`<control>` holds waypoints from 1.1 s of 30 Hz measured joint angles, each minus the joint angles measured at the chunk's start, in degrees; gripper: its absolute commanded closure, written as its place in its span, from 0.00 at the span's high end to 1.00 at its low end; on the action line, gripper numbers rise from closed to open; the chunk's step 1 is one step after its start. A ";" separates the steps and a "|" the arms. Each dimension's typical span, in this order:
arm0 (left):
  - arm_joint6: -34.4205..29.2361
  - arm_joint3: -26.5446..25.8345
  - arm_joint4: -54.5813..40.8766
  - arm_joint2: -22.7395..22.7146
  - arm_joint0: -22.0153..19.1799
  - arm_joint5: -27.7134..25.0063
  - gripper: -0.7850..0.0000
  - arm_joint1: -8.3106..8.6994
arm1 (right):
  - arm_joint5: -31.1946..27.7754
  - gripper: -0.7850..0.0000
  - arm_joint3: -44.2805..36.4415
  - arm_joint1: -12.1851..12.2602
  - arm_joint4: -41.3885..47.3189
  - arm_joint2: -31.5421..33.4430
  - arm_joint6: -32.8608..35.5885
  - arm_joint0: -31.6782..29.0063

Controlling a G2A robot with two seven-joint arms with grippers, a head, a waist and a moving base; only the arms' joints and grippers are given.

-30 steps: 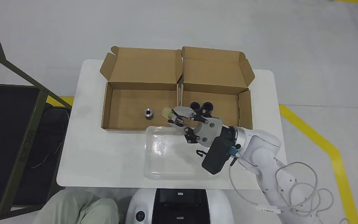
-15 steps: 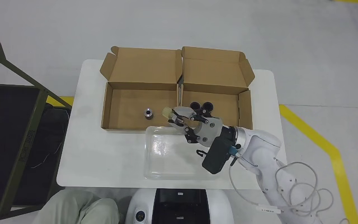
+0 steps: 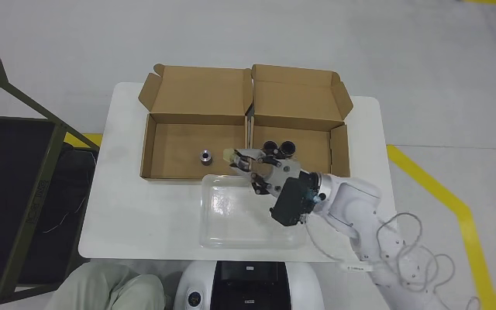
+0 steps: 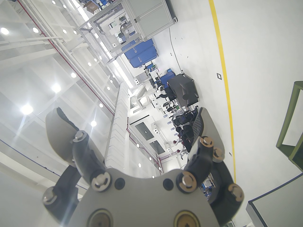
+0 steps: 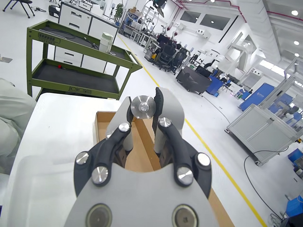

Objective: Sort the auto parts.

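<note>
Right gripper [image 3: 238, 158]: clenched on a round metal part [image 5: 143, 107], held above the inside of the left cardboard box [image 3: 167, 147], close to the wall that adjoins the right cardboard box [image 3: 322, 147].
Left gripper [image 4: 129, 114]: fingers spread wide with nothing between them, pointing away from the table.
Left cardboard box: a small metal piece [image 3: 204, 156] lies on its floor, apart from the held part.
Right cardboard box: two black parts [image 3: 280, 146] sit side by side, just beside the right gripper.
Clear tray [image 3: 225, 221]: on the white table [image 3: 124, 201], against the front of the boxes, partly under the right arm.
</note>
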 measured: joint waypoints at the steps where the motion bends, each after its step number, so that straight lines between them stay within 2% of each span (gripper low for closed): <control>1: 0.00 0.00 0.00 0.00 0.00 0.00 1.00 0.00 | -0.01 0.00 0.72 -0.11 0.70 -0.32 0.63 0.59; 18: 0.00 0.00 0.00 0.00 0.00 0.00 1.00 0.00 | -0.28 0.00 17.28 -2.25 11.97 -5.22 9.21 11.68; 33: 0.00 0.00 0.00 0.00 0.00 0.00 1.00 0.00 | 1.54 0.00 34.92 -6.60 18.21 -14.76 14.30 23.67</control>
